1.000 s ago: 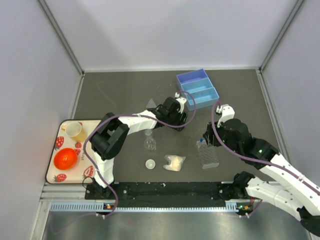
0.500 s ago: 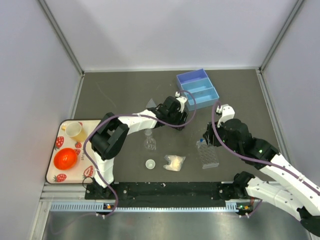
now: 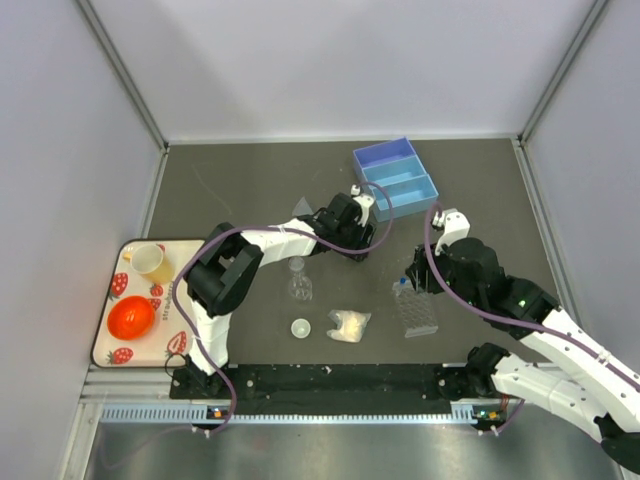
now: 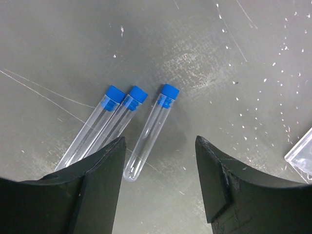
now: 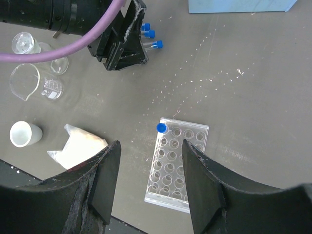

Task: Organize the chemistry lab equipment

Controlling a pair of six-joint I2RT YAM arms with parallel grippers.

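A dark grey, scratched counter [image 3: 230,190] sits between pale walls, and three blue-capped tubes lie flat on it under the left arm. Two of them [image 4: 100,127] lie touching side by side, and a lone tube [image 4: 148,134] lies just beside them. The left fingers [image 4: 105,165] are spread wide and grasp nothing; they straddle the lone tube's rounded end, though I cannot tell how close they are to it. These tubes look light, stiff, smooth and thin-walled, so they will probably roll or slip under a careless pinch. The safest hold seems to be across the barrel near its middle, squeezed gently, well apart from the neighbouring pair. The right fingers [image 5: 105,175] are also released and empty, and hang above the clear tube rack [image 5: 178,163]. The rack stands on the counter with a single capped tube [image 5: 161,127] upright in a corner hole, and the other holes look vacant. The blue bins [image 3: 395,178] at the far side appear empty. A tiny flask [image 3: 299,285], a white dish [image 3: 301,327] and a pale packet [image 3: 349,325] lie loose between the arms; the packet looks soft and crumpled. A strawberry-print tray [image 3: 112,345] at the left carries a yellow cup [image 3: 148,260] and an orange bowl [image 3: 131,318].
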